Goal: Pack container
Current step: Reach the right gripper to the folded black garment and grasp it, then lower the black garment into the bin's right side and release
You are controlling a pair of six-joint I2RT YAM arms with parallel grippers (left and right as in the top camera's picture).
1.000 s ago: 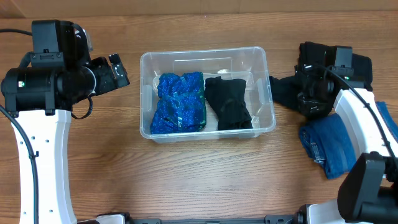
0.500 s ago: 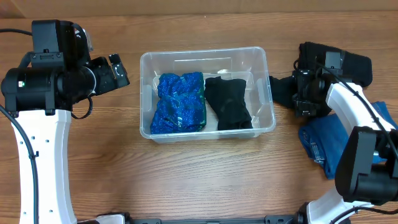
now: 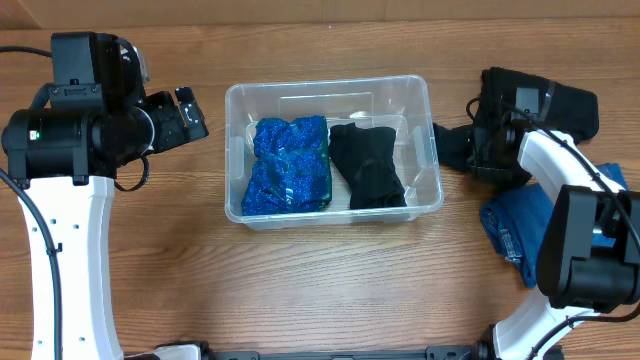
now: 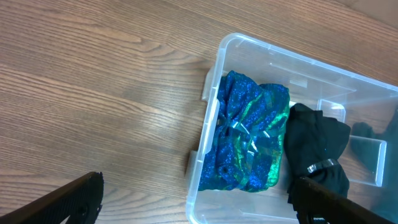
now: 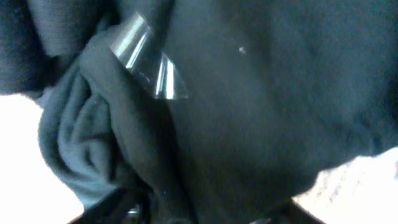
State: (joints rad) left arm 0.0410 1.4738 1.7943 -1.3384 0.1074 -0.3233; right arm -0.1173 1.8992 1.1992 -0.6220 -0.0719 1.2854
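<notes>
The clear container (image 3: 330,88) stands mid-table, holding a sparkly blue-green cloth (image 3: 290,165) on its left and a black cloth (image 3: 368,165) on its right. My right gripper (image 3: 492,150) is down on a dark garment (image 3: 455,145) just right of the container. In the right wrist view that garment (image 5: 261,93) fills the frame and is bunched between the fingers of the right gripper (image 5: 205,214). My left gripper (image 3: 187,115) hangs open left of the container. In its own view the left gripper (image 4: 199,199) is high above the table, short of the container, touching nothing.
More dark clothing (image 3: 570,105) is piled at the far right, behind the right arm. A folded blue garment (image 3: 525,235) lies near the right front. A shiny clear plastic piece (image 5: 149,62) shows among the dark folds.
The right gripper has shifted slightly toward the container over the dark garment and its fingers have closed in on the cloth. The left arm and the container have not moved.
</notes>
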